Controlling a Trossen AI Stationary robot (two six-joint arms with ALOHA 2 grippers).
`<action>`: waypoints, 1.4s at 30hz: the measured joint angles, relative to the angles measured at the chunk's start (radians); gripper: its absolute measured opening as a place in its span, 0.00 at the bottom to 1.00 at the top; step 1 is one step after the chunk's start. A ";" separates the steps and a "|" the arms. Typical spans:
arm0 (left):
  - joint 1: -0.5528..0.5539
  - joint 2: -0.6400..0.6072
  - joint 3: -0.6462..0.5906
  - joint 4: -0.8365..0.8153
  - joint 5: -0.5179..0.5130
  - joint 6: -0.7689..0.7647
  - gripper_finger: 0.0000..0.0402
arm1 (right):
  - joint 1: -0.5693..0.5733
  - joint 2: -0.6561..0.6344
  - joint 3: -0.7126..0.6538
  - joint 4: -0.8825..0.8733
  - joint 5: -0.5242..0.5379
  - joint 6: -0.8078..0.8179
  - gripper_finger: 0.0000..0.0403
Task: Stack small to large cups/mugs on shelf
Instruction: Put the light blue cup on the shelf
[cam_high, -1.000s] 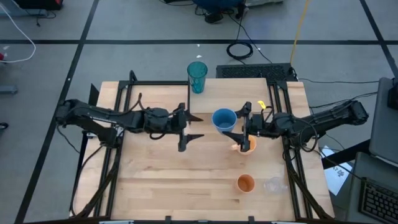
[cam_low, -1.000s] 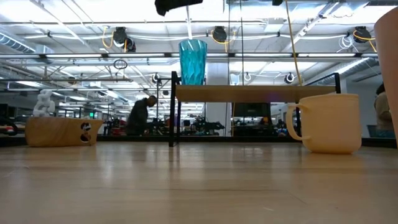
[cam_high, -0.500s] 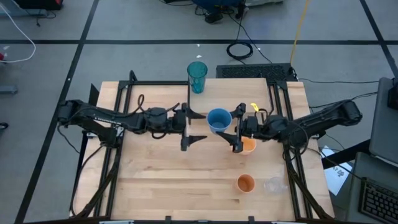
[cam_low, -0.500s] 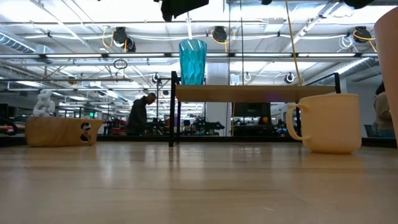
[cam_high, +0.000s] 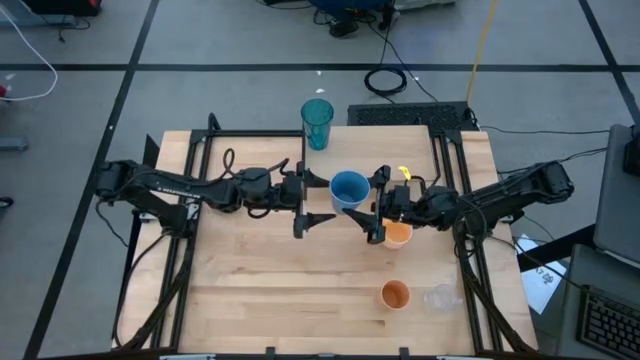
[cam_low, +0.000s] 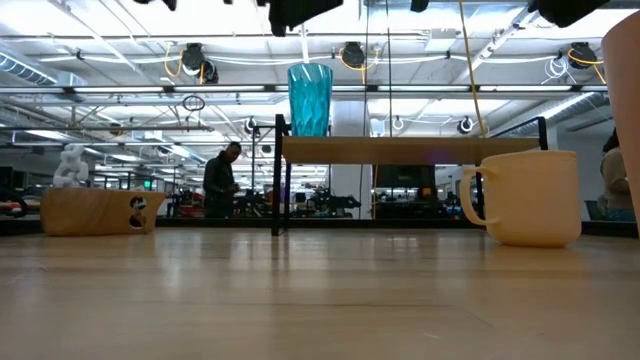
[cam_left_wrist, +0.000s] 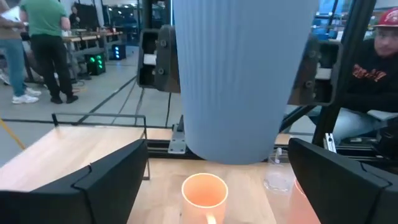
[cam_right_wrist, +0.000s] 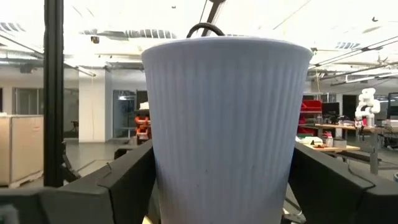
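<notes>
A ribbed blue cup (cam_high: 349, 189) hangs upright high above the table's middle, with my right gripper (cam_high: 377, 207) shut on it from the right. My left gripper (cam_high: 324, 200) stands open just left of the cup. Its fingers (cam_left_wrist: 93, 180) are spread wide and touch nothing. The teal tumbler (cam_low: 310, 98) stands on the shelf (cam_low: 420, 150) at the far edge. On the table rest the orange handled mug (cam_high: 398, 234), under my right gripper, the orange cup (cam_high: 396, 294) and the clear handled cup (cam_high: 437, 296). The wooden mug (cam_low: 98, 211) shows at the left in the low view. My right gripper pinches the blue cup's ribbed wall (cam_right_wrist: 163, 186) between its two fingers, one on each side of the lower part. The fingers (cam_right_wrist: 124, 180) come from the table's right, slanting a little upward. The cup stays upright, rim up, lifted clear of the table.
Black frame rails (cam_high: 190, 250) run along both sides of the table. People move about in the room beyond the table (cam_low: 218, 180), and one sits close beyond its right side (cam_left_wrist: 373, 62). Bare wood lies in the near left part (cam_high: 270, 290).
My right gripper has carried the blue cup a little toward the table's left, toward my left gripper, tipping its fingers upward; the cup stays upright and clear. My left gripper has edged toward the cup.
</notes>
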 joint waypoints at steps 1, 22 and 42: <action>0.005 0.014 0.000 0.026 0.011 -0.007 0.97 | -0.003 0.003 0.000 0.000 0.000 0.005 0.77; 0.032 0.065 0.000 0.116 0.046 0.020 0.68 | -0.040 0.014 0.000 -0.019 -0.018 0.057 0.77; 0.031 0.080 0.001 0.147 0.081 0.028 0.82 | -0.040 0.014 0.001 -0.021 -0.039 0.066 0.77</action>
